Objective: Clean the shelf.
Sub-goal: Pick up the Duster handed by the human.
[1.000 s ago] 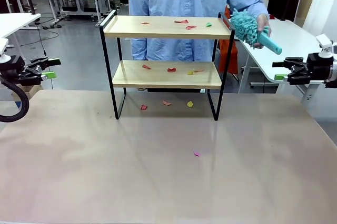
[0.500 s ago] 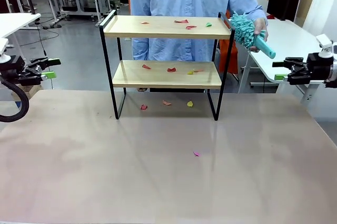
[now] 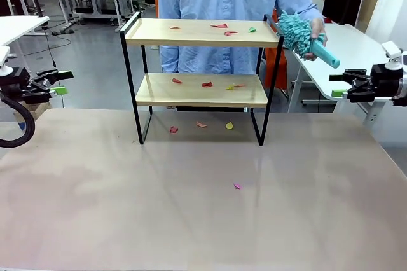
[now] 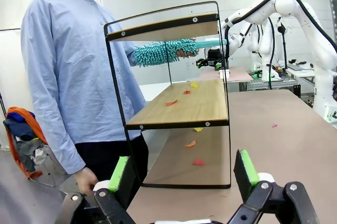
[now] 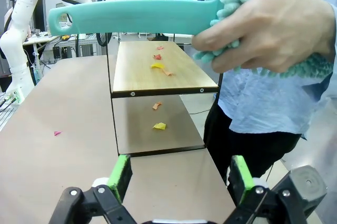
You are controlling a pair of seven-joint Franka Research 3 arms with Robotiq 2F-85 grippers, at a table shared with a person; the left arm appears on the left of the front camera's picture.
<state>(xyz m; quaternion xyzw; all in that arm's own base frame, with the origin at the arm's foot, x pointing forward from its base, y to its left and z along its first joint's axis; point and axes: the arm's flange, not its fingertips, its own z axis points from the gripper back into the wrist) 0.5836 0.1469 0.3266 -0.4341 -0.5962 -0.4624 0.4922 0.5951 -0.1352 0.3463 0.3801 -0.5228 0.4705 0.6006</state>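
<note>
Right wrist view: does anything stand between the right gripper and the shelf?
Yes. The person's hand, holding a teal fluffy duster, is between the right gripper and the black-framed wooden shelf, at top-board height.

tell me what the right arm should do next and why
Probably ease the right gripper toward the duster handle: the person's hand grips its fluffy end, the handle points at the open gripper, and scraps lie on the shelf.

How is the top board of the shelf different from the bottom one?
The top board carries a green scrap; the bottom board carries a yellow scrap. The person's teal duster is held level with the top board's end, well above the bottom board. Both are light wood with red scraps lying on them.
</note>
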